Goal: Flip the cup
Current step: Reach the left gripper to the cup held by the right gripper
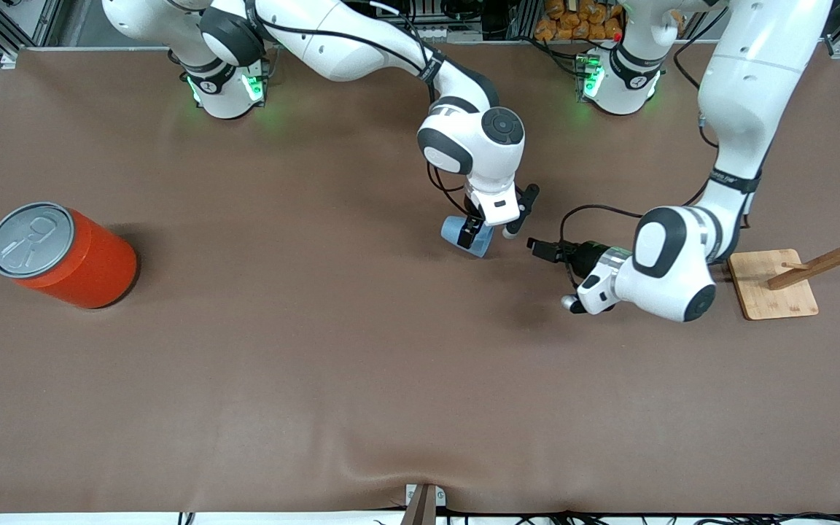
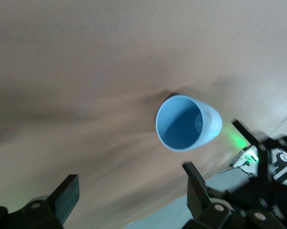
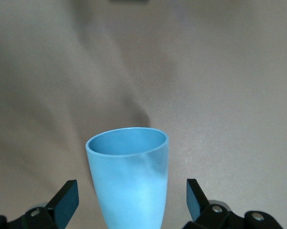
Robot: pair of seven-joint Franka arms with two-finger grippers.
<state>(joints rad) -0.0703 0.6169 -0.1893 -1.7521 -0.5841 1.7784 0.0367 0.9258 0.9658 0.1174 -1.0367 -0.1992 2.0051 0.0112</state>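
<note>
An orange can (image 1: 63,255) stands on the bench (image 1: 318,364) toward the right arm's end, well apart from the cup (image 1: 466,235). The cup, small, light blue, tapered, darker inside, lies tilted mid-bench between the right pincer's (image 1: 472,235) spread fingers. The left pincer (image 1: 541,249), beside the cup, faces its mouth, fingers wide, holding nothing.

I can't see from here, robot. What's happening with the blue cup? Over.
Right gripper open around the cup, mid-table. Left gripper open beside it, moving. Cup tilted. Nothing in the way.
</note>
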